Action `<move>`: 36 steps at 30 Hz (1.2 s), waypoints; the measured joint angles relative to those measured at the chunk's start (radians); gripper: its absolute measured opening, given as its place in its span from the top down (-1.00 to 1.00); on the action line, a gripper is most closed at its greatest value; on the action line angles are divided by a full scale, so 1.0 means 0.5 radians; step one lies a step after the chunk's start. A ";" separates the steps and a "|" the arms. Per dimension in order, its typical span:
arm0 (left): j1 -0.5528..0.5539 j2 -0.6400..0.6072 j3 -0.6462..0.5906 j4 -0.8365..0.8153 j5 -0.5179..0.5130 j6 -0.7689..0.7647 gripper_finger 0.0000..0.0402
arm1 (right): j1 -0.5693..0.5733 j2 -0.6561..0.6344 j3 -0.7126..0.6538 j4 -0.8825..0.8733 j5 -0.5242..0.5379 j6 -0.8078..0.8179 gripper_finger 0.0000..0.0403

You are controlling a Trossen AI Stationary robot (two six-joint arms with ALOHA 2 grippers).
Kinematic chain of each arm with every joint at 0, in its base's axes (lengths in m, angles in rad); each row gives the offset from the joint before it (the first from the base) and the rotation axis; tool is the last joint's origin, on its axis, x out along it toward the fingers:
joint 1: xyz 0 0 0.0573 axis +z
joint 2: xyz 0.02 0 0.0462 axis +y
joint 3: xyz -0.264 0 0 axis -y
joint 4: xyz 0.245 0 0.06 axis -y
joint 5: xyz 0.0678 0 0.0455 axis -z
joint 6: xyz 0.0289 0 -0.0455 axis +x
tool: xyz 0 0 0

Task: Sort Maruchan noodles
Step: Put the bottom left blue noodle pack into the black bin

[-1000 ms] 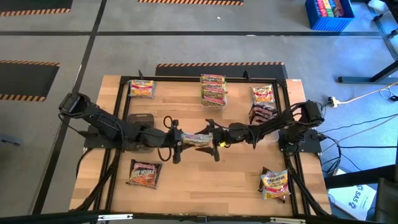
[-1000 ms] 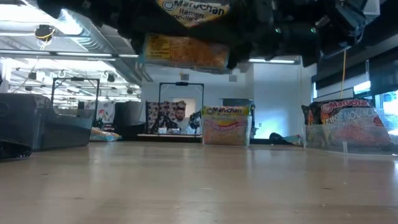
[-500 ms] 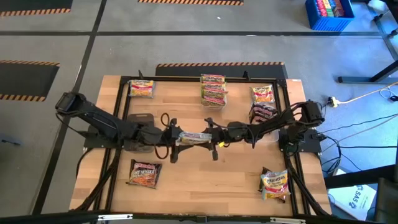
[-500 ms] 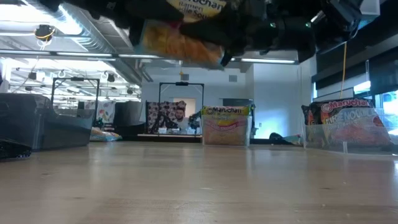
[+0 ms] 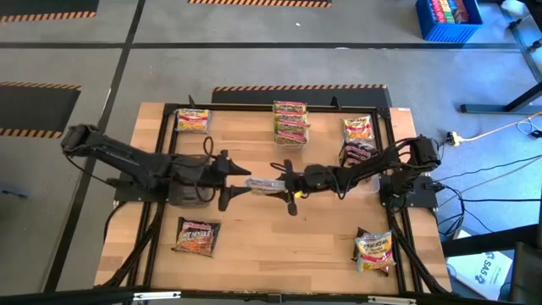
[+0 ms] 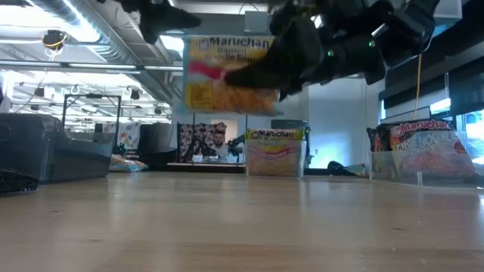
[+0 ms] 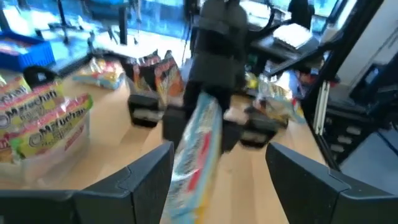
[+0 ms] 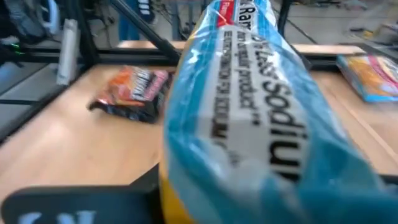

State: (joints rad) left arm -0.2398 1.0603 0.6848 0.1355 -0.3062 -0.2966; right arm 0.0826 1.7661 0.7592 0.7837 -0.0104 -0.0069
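We see the right gripper [image 5: 286, 182] near the middle of the surface [image 5: 254, 246], its fingers clamped on one edge of a Maruchan packet [image 5: 264, 183] held clear of the wood. In the low view this held packet [image 6: 227, 74] hangs in the air, label facing the camera. In the right wrist view it fills the frame, blue-edged with printed text [image 8: 249, 118].

The left gripper [image 5: 230, 181] sits just beside the packet's other edge with its fingers spread wide. In the left wrist view its two fingers [image 7: 143, 174] stand on either side of the packet [image 7: 196, 149] without pressing it.

Counted from the high view:
- one packet in the right gripper;
- one yellow packet [image 5: 193, 120] at the far left corner;
- one stack of green-yellow packets [image 5: 290, 121] at the far middle; we cannot tell how many;
- one orange packet [image 5: 359, 128] at the far right with dark packets [image 5: 357, 153] just beside it;
- one dark packet [image 5: 196, 236] at the near left;
- one yellow packet [image 5: 374, 249] at the near right.

A black frame [image 5: 254, 108] borders the surface. Bare wood lies between the two near packets.
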 joint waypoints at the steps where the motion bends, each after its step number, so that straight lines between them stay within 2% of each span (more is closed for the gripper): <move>1: 0.028 0.010 0.038 -0.070 0.039 -0.013 -0.25 | -0.004 -0.002 0.002 0.002 -0.013 0.001 0.46; 6: 0.163 0.203 0.350 -0.538 0.121 0.025 -0.25 | -0.013 -0.002 0.001 -0.004 -0.003 0.005 0.41; 17: 0.372 0.840 1.123 -1.251 0.631 0.180 -0.25 | -0.010 -0.002 0.001 -0.017 -0.016 0.010 0.42; 21: 0.380 1.029 1.347 -1.535 0.701 0.196 -0.25 | -0.010 -0.002 0.001 -0.021 0.000 0.010 0.41; 26: 0.381 1.188 1.445 -1.710 0.578 0.233 -0.25 | -0.010 -0.002 0.001 -0.023 0.002 0.011 0.40; 30: 0.380 1.261 1.447 -1.726 0.613 0.234 -0.22 | -0.010 -0.002 0.001 -0.029 0.001 0.010 0.40; 36: 0.381 1.280 1.448 -1.725 0.616 0.234 0.07 | -0.010 -0.002 0.001 -0.042 0.001 0.044 0.40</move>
State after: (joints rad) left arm -0.0494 1.7004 1.4086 -0.7269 0.0017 -0.1796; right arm 0.0776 1.7653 0.7597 0.7627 -0.0101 0.0149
